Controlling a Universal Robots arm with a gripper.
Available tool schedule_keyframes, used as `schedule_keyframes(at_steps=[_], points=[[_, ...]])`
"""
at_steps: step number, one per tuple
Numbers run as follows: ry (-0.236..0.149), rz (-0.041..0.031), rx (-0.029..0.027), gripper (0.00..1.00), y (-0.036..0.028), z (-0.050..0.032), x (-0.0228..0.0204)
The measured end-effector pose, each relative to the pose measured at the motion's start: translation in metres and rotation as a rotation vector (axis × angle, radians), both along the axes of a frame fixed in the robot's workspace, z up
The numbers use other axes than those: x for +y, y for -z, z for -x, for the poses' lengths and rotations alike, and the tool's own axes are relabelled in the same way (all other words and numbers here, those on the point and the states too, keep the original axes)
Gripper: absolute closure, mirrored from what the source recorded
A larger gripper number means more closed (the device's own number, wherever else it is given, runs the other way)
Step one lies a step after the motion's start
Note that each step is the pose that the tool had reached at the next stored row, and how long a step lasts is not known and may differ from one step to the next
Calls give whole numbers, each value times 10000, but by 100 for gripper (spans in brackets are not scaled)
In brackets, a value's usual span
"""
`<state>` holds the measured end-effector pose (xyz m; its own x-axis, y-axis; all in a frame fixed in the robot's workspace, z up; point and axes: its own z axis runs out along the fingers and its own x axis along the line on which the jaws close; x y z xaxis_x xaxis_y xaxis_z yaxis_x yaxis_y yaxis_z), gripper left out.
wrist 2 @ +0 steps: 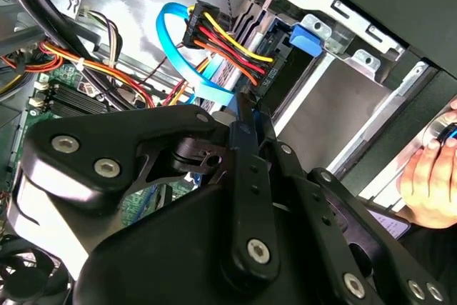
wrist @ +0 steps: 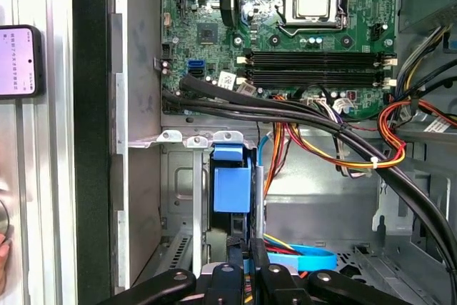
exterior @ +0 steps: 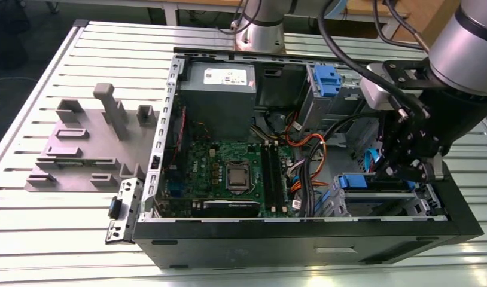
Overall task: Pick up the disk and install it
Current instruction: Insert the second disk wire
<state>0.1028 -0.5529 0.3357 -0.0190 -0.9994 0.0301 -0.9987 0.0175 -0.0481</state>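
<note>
The disk sits edge-on in the lower drive bay (exterior: 411,197) of the open computer case (exterior: 307,239). Its blue carrier frame (exterior: 353,180) (wrist: 232,185) (wrist 2: 303,37) sticks out of the bay. In the exterior view my gripper (exterior: 403,173) reaches down into the case on the right, just over that bay. In both wrist views the gripper (wrist: 248,246) (wrist 2: 245,103) has its two fingers closed on something thin between them. Its tips stand right at the disk's end, beside a light blue data cable (wrist 2: 178,41). Whether they touch the disk I cannot tell.
Thick black cables (wrist: 285,116) and red-yellow power wires (wrist 2: 228,41) cross close to the bay. The motherboard (exterior: 227,173) and grey power supply (exterior: 219,84) fill the case's left. Outside stand a grey fixture (exterior: 84,143), a phone (wrist: 18,61) and a person's hand (wrist 2: 428,176).
</note>
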Motion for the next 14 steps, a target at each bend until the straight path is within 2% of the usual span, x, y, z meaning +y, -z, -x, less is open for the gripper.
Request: schedule_keyframes(at_steps=[9, 14], points=[[0, -4, 0, 84, 3, -8, -8], [0, -59, 0, 84, 17, -8, -14]])
